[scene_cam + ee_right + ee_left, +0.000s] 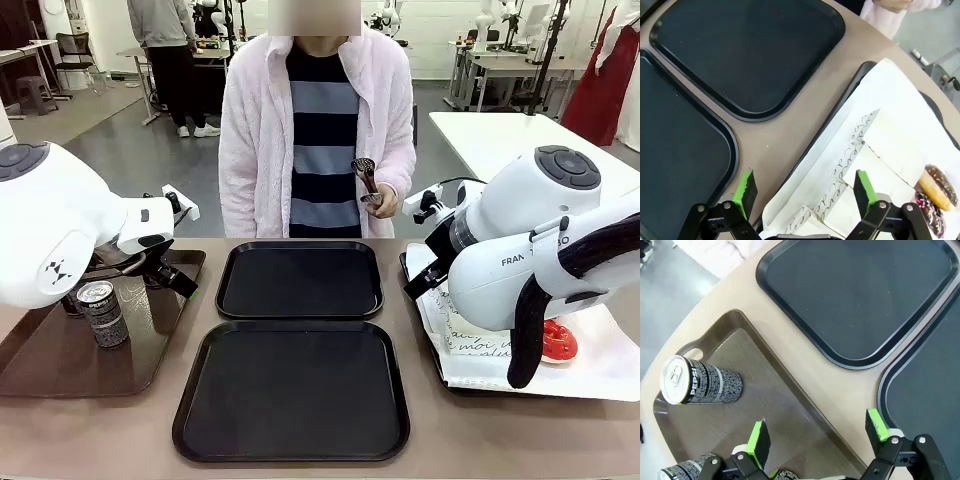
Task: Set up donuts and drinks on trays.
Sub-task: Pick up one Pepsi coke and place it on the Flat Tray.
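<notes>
Two black trays lie mid-table with nothing on them, the far one (300, 280) and the near one (292, 390). A dark can (103, 312) stands on the brown tray (60, 365) at the left. In the left wrist view my left gripper (817, 432) hangs open over that brown tray's edge (790, 405), with one can (700, 386) ahead of it and another can (685, 472) beside its finger. My right gripper (805, 187) is open above white script-printed sleeves (855, 165). Chocolate-iced donuts (939, 186) lie beyond them, and a red-iced donut (558, 342) shows in the front view.
The donuts rest on a white-paper-lined tray (900, 100) at the right. A person stands at the far side holding tongs (367, 180). Bare tabletop (805, 370) separates the brown tray from the black trays.
</notes>
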`<act>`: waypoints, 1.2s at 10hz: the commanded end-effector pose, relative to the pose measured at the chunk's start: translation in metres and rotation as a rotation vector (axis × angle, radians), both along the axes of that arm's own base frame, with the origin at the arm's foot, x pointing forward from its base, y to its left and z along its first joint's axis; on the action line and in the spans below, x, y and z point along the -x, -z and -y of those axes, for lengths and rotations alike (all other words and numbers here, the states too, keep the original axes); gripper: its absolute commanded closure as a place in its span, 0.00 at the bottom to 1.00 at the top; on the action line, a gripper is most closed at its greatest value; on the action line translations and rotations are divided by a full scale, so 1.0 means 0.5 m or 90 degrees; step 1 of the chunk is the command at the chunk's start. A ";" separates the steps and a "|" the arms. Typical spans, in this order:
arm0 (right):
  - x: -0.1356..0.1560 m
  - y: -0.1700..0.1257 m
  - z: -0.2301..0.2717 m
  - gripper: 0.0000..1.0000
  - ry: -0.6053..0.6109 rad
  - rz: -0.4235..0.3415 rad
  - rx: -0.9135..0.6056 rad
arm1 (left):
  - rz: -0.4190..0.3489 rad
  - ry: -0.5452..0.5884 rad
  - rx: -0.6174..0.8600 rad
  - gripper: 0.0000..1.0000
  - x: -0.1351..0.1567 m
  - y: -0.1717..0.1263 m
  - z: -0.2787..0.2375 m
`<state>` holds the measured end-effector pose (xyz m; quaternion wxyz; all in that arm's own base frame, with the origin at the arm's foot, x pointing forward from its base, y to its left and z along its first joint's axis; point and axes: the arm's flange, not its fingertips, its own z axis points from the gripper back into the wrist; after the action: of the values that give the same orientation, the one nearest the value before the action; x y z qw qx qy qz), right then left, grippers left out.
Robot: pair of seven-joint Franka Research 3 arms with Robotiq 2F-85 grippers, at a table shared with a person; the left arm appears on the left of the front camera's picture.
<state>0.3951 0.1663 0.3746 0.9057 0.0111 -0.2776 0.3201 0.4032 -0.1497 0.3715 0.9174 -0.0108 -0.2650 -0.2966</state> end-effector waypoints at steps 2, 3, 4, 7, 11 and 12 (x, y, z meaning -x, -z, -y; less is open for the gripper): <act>0.000 0.000 0.000 0.00 0.000 0.000 0.000 | 0.000 0.000 0.000 0.00 0.000 0.000 0.000; 0.000 0.000 0.000 0.00 0.000 0.000 0.000 | 0.000 0.000 0.000 0.00 0.000 0.000 0.000; 0.000 0.000 0.000 0.00 0.000 0.000 0.000 | 0.000 0.000 0.000 0.00 0.000 0.000 0.000; 0.000 0.000 0.000 0.00 0.000 0.000 0.000 | 0.000 0.000 0.000 0.00 0.000 0.000 0.000; 0.000 0.000 0.000 0.00 0.000 0.000 0.000 | 0.000 0.000 0.000 0.00 0.000 0.000 0.000; 0.066 -0.021 0.001 0.00 0.004 0.004 0.018 | 0.023 0.010 -0.055 0.00 0.078 -0.042 0.008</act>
<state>0.3937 0.1677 0.3783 0.9049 0.0095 -0.2778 0.3222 0.4015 -0.1518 0.3775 0.9136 -0.0011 -0.2657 -0.3077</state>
